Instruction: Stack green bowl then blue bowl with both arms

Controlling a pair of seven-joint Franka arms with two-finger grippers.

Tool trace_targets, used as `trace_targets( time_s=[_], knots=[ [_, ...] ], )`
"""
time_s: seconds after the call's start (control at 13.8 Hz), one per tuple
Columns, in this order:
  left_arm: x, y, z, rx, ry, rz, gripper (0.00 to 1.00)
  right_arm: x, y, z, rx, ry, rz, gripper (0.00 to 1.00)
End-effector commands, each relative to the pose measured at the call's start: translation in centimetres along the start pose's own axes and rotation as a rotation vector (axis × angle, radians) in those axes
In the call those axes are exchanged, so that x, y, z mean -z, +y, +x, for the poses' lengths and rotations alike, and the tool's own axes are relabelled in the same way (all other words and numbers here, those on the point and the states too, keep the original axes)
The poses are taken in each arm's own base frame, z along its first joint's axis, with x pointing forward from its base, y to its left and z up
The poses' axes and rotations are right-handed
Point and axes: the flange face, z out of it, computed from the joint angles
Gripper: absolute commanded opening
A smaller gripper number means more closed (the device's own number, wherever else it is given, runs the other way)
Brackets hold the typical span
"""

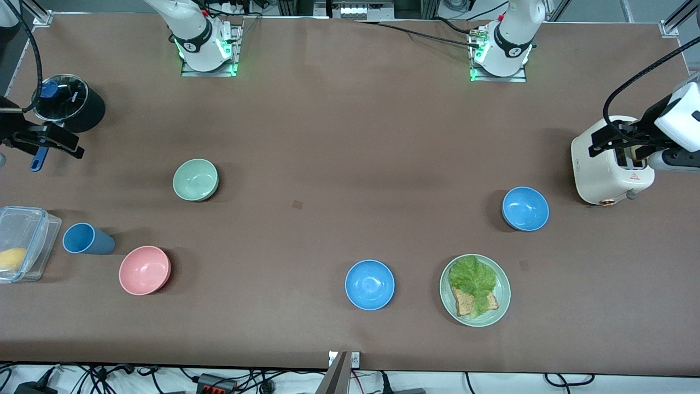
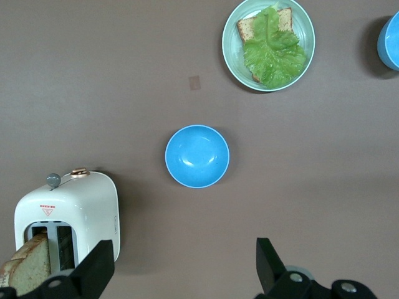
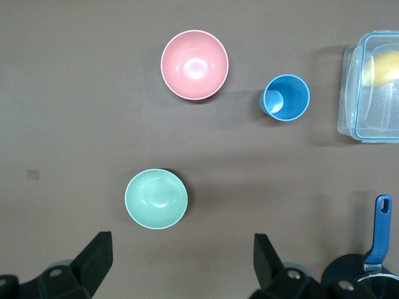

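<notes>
The green bowl [image 1: 195, 179] sits upright toward the right arm's end of the table and shows in the right wrist view [image 3: 156, 199]. One blue bowl [image 1: 525, 208] stands beside the toaster; it shows in the left wrist view [image 2: 197, 156]. The other blue bowl [image 1: 369, 284] stands nearer the front camera beside the plate, and its edge shows in the left wrist view [image 2: 391, 40]. My right gripper [image 1: 46, 142] [image 3: 181, 265] is open and empty, up in the air beside the black pot. My left gripper [image 1: 615, 141] [image 2: 185, 274] is open and empty, high over the toaster.
A white toaster [image 1: 601, 175] [image 2: 68, 212] holds a bread slice [image 2: 28, 268]. A green plate [image 1: 503, 287] [image 2: 232, 47] carries lettuce and bread. A pink bowl [image 1: 145, 270] [image 3: 194, 64], a blue cup [image 1: 87, 239] [image 3: 285, 98], a clear container [image 1: 22, 243] [image 3: 374, 87] and a black pot [image 1: 68, 104] stand at the right arm's end.
</notes>
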Motion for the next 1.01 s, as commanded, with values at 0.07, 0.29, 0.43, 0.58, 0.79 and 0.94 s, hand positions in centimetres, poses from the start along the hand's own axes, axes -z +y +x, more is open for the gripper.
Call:
trace_targets(
  time_s=[0.07, 0.29, 0.43, 0.58, 0.79, 0.94],
  knots=[
    [0.3, 0.2, -0.1, 0.012, 0.002, -0.024, 1.00, 1.1, 0.1, -0.9, 0.007, 0.007, 0.005, 1.00],
    [0.2, -0.1, 0.0, 0.014, -0.001, -0.024, 1.00, 1.1, 0.1, -0.9, 0.007, 0.005, 0.005, 1.00],
    [0.2, -0.1, 0.0, 0.017, -0.001, -0.021, 1.00, 0.9, 0.1, -0.8, 0.007, 0.002, 0.005, 1.00],
    [0.1, -0.1, 0.0, 0.014, -0.002, -0.020, 1.00, 0.9, 0.1, -0.8, 0.007, 0.002, 0.006, 1.00],
    [0.1, -0.1, -0.1, 0.015, -0.004, -0.020, 1.00, -1.0, 0.1, 0.0, 0.005, -0.030, 0.003, 1.00],
    [0.1, -0.1, -0.1, 0.015, -0.004, -0.020, 1.00, -3.5, -0.1, 1.2, 0.004, -0.062, 0.005, 1.00]
  ],
)
